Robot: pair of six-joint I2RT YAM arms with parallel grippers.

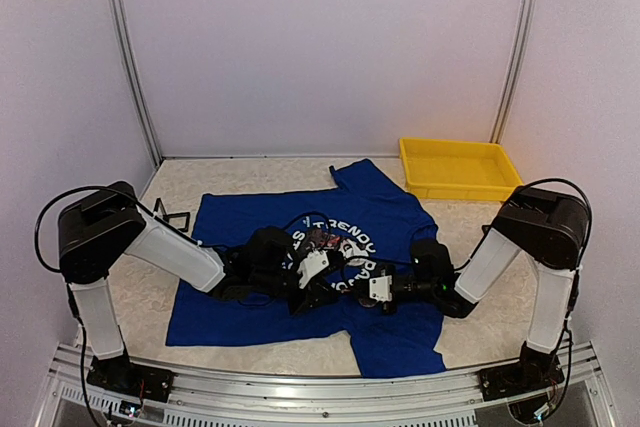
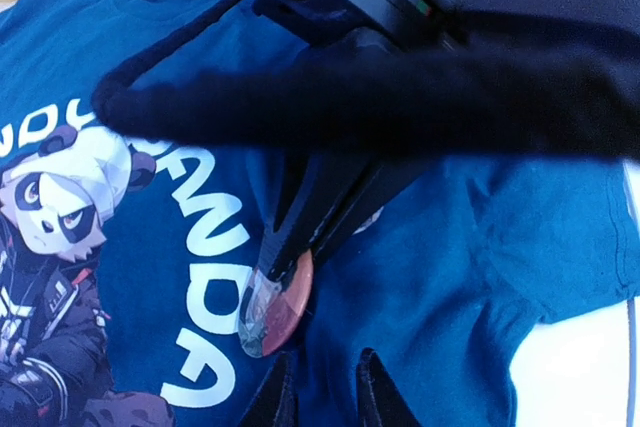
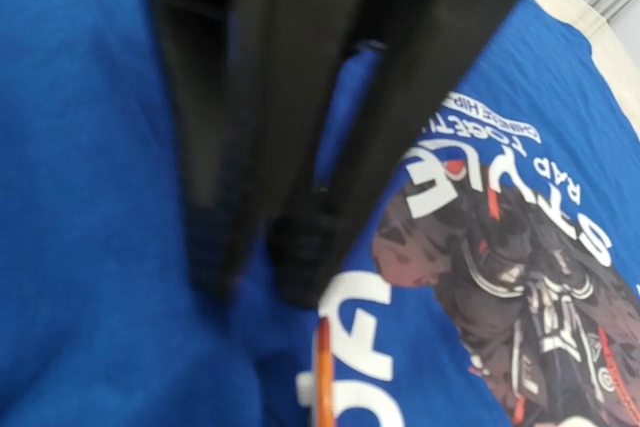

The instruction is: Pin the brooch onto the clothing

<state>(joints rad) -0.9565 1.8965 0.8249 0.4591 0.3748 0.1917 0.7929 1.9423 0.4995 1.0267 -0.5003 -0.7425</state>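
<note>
**Brooch just ahead of the open left fingers, right arm carrying it**

The left gripper (image 2: pixel 322 397), black and two-fingered, is sitting nearest the lens in its wrist view. Its fingers are standing spread w/ nothing btwn them. Just ahead of that gap, a bit twd the lettering side, the round orange-brown glossy brooch (image 2: pixel 272 315) is hanging in the right gripper (image 2: pixel 283 265). That gripper's black fingers are pressing together on the upper rim, slanting down from the far side. The disc is tilting, its face partly twd the left wrist cam and edge-on to the right wrist cam.

It's hovering over the royal-blue T-shirt (image 2: pixel 430 277), which is lying spread on the beige table (image 1: pixel 250 175). The brooch is on the chest, right beside the white "PANDA" lettering (image 2: pixel 195 317). Can't tell if it's touching cloth, and the pin side isn't showing.

Judgement: the right arm is doing the carrying and the left is the free one, close in beside the disc. The next move is prob. turning on the left fingers going fwd to the fabric or clasp under the brooch.
</note>
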